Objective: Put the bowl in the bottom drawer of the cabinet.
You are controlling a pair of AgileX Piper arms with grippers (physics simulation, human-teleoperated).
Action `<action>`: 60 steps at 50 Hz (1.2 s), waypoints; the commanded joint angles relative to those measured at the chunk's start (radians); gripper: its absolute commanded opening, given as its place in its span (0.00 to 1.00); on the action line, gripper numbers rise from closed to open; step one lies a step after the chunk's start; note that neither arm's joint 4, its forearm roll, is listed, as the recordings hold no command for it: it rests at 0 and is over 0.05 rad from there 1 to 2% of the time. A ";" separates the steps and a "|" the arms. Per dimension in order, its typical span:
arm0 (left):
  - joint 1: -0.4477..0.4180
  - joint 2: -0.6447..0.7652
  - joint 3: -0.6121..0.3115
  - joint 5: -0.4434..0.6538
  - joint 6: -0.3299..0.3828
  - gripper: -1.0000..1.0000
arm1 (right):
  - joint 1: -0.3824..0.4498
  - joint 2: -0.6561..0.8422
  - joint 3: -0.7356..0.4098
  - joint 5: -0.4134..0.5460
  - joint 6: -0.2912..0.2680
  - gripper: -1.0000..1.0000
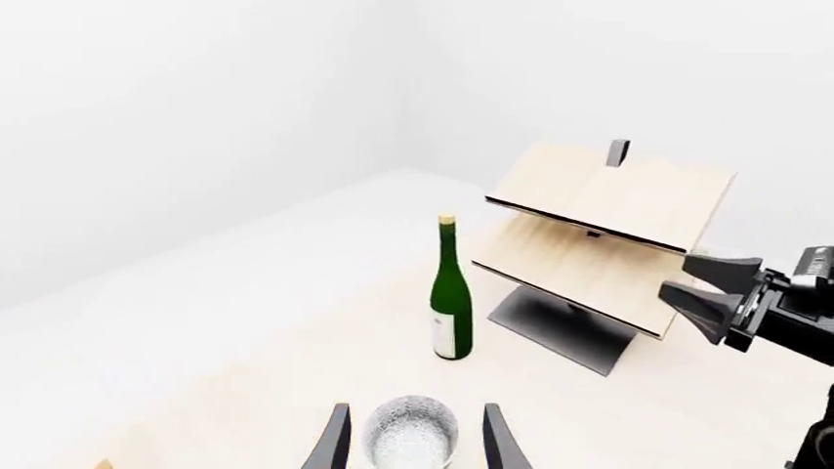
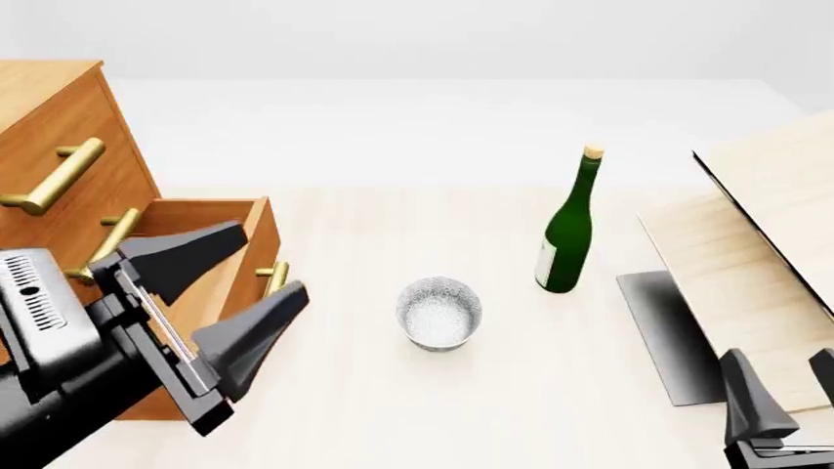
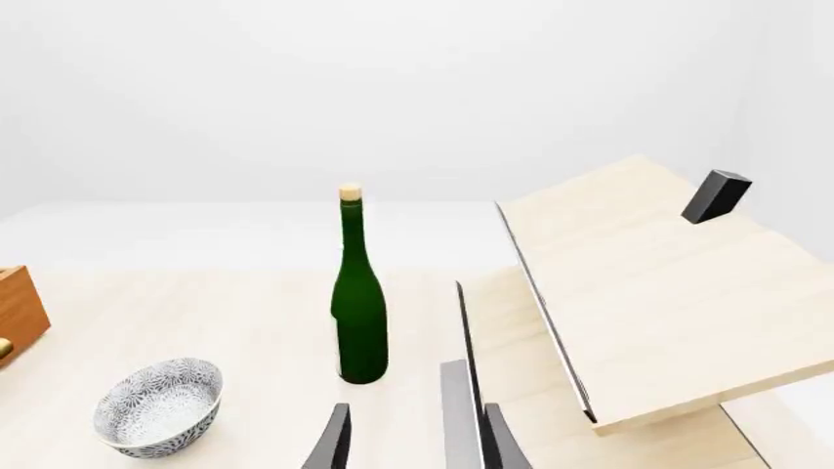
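Item: small round white grey-speckled bowl (image 2: 439, 313), upright on the table, just left of the green glass bottle (image 2: 568, 228).
Your left gripper (image 2: 234, 293): jaws wide open, empty, nearer arm; bowl lies straight ahead between its fingers' line.
Your right gripper (image 3: 414, 440): open, empty.
Destination: orange-brown wooden bottom drawer (image 2: 248, 256), pulled out, left of bowl.

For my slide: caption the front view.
Open left fingers hover before the open bottom drawer; bowl sits mid-table beside a green bottle.
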 commanded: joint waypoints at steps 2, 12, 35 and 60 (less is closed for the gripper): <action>-0.029 0.107 -0.137 0.052 -0.037 1.00 | 0.000 0.000 0.000 0.000 0.000 1.00; -0.022 0.187 -0.201 0.077 -0.027 1.00 | 0.000 0.000 0.000 0.000 0.000 1.00; -0.029 0.436 -0.431 0.177 -0.030 1.00 | 0.000 0.000 0.000 0.000 0.000 1.00; -0.007 0.601 -0.517 0.257 -0.068 1.00 | 0.000 0.000 0.000 0.000 0.000 1.00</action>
